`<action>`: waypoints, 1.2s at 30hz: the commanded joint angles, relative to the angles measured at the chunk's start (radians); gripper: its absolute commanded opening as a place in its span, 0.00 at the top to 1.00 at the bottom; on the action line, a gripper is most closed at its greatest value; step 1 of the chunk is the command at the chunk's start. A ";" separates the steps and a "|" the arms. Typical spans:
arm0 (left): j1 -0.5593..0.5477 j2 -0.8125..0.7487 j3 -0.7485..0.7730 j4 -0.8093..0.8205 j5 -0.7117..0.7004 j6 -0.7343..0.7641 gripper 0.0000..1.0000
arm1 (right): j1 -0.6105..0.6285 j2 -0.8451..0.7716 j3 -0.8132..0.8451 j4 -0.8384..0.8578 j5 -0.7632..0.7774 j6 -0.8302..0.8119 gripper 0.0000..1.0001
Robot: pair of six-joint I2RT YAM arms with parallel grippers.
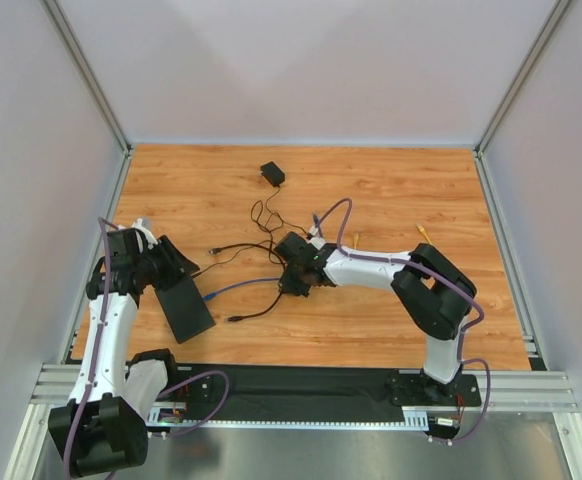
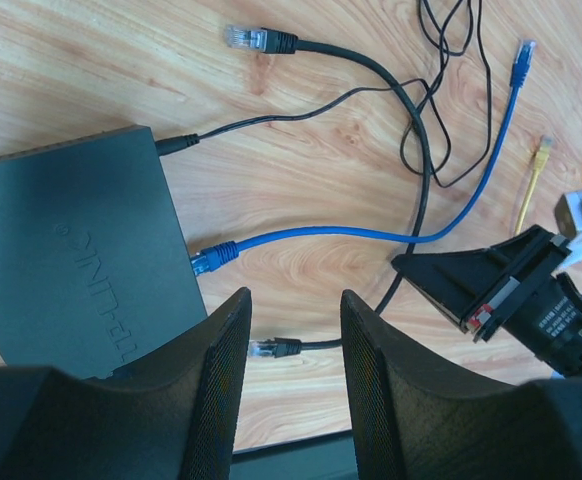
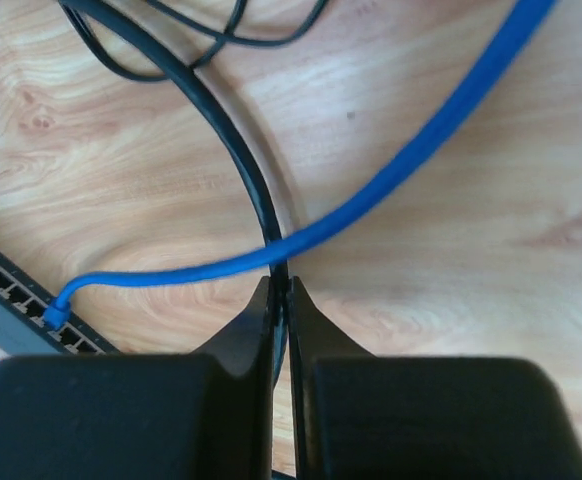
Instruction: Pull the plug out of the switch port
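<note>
Two cables cross at the right gripper (image 3: 281,290), seemingly clenched on the black cable (image 3: 259,195) (not the blue cable (image 3: 411,168)); pulling may leave the plug (image 2: 211,258) in the switch (image 2: 71,260), left of frame. Left gripper (image 2: 293,320) released.

The table (image 1: 391,200) is overlooked from above, from behind the arm bases (image 1: 436,388) at six o'clock. Close downward views are given from both wrists; the switch (image 2: 61,270) and blue cable (image 2: 371,235) are shared.
</note>
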 commanded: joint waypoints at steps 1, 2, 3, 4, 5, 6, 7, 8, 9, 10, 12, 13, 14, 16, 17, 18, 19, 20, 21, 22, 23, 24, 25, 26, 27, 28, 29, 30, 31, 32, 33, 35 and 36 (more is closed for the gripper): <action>-0.003 -0.013 0.027 -0.006 0.022 0.006 0.51 | 0.047 -0.007 0.145 -0.237 0.202 0.018 1.00; -0.004 -0.010 0.024 -0.006 0.025 0.006 0.51 | 0.069 0.003 0.173 -0.281 0.269 -0.024 1.00; -0.004 -0.010 0.026 -0.006 0.028 0.008 0.51 | 0.075 0.012 0.199 -0.353 0.293 -0.036 1.00; -0.004 -0.010 0.024 -0.003 0.028 0.006 0.51 | 0.087 0.014 0.208 -0.370 0.317 -0.047 1.00; -0.004 -0.009 0.024 -0.005 0.028 0.008 0.51 | 0.092 0.004 0.184 -0.365 0.320 -0.077 0.99; -0.004 -0.010 0.024 -0.005 0.028 0.009 0.51 | 0.095 -0.003 0.169 -0.355 0.320 -0.091 0.99; -0.004 -0.010 0.027 -0.003 0.029 0.009 0.51 | 0.100 -0.012 0.150 -0.352 0.326 -0.102 1.00; -0.004 -0.012 0.027 -0.005 0.028 0.008 0.51 | 0.104 -0.025 0.132 -0.340 0.330 -0.125 1.00; -0.006 -0.012 0.026 -0.003 0.028 0.011 0.51 | 0.106 -0.037 0.113 -0.328 0.327 -0.140 1.00; -0.003 -0.012 0.026 -0.003 0.026 0.009 0.51 | 0.106 -0.063 0.068 -0.313 0.307 -0.157 1.00; -0.004 -0.009 0.024 -0.002 0.028 0.009 0.51 | 0.106 -0.098 0.024 -0.254 0.281 -0.232 1.00; -0.004 -0.007 0.027 0.000 0.029 0.012 0.51 | 0.107 -0.108 -0.009 -0.243 0.252 -0.249 1.00; -0.004 -0.005 0.029 -0.002 0.029 0.011 0.51 | 0.106 -0.117 -0.028 -0.234 0.241 -0.265 1.00; -0.004 -0.005 0.027 -0.002 0.029 0.015 0.51 | 0.106 -0.158 -0.096 -0.185 0.189 -0.306 0.99; -0.004 -0.005 0.026 0.001 0.029 0.012 0.51 | 0.106 -0.178 -0.120 -0.174 0.176 -0.311 1.00; -0.003 -0.005 0.026 0.001 0.028 0.012 0.51 | 0.106 -0.218 -0.138 -0.167 0.167 -0.320 1.00; -0.004 -0.005 0.024 0.001 0.029 0.012 0.51 | 0.106 -0.236 -0.155 -0.165 0.159 -0.322 1.00; -0.003 -0.005 0.023 0.003 0.031 0.014 0.51 | 0.106 -0.259 -0.177 -0.195 0.165 -0.322 1.00; -0.004 -0.005 0.023 0.001 0.031 0.011 0.51 | 0.106 -0.300 -0.186 -0.209 0.175 -0.337 1.00; -0.003 -0.004 0.023 0.003 0.029 0.012 0.51 | 0.106 -0.322 -0.194 -0.241 0.184 -0.351 1.00; -0.004 -0.005 0.026 0.003 0.029 0.012 0.51 | 0.106 -0.356 -0.203 -0.260 0.182 -0.369 1.00; -0.004 -0.004 0.026 0.001 0.028 0.015 0.51 | 0.104 -0.373 -0.206 -0.283 0.185 -0.387 1.00; -0.004 -0.001 0.027 0.001 0.029 0.015 0.51 | 0.104 -0.388 -0.207 -0.333 0.188 -0.398 1.00; -0.004 -0.002 0.029 0.001 0.029 0.015 0.51 | 0.104 -0.420 -0.214 -0.358 0.195 -0.404 1.00; -0.004 -0.001 0.027 0.001 0.029 0.015 0.51 | 0.104 -0.442 -0.220 -0.380 0.205 -0.407 1.00; -0.004 -0.001 0.027 0.001 0.029 0.015 0.51 | 0.106 -0.463 -0.227 -0.413 0.213 -0.408 1.00; -0.004 -0.001 0.027 0.001 0.029 0.015 0.51 | 0.104 -0.512 -0.235 -0.426 0.219 -0.408 1.00; -0.004 -0.001 0.024 0.003 0.029 0.015 0.51 | 0.103 -0.535 -0.246 -0.440 0.227 -0.408 1.00; -0.004 -0.001 0.023 0.004 0.031 0.012 0.51 | 0.094 -0.558 -0.249 -0.476 0.230 -0.404 1.00; -0.004 -0.001 0.023 0.003 0.029 0.012 0.51 | 0.087 -0.609 -0.250 -0.490 0.233 -0.403 1.00; -0.004 -0.002 0.024 0.003 0.031 0.014 0.51 | 0.071 -0.632 -0.253 -0.505 0.231 -0.404 1.00; -0.004 -0.002 0.026 0.003 0.029 0.012 0.51 | 0.049 -0.702 -0.244 -0.541 0.228 -0.412 1.00; -0.004 -0.004 0.026 0.001 0.028 0.012 0.51 | 0.026 -0.724 -0.223 -0.552 0.227 -0.418 1.00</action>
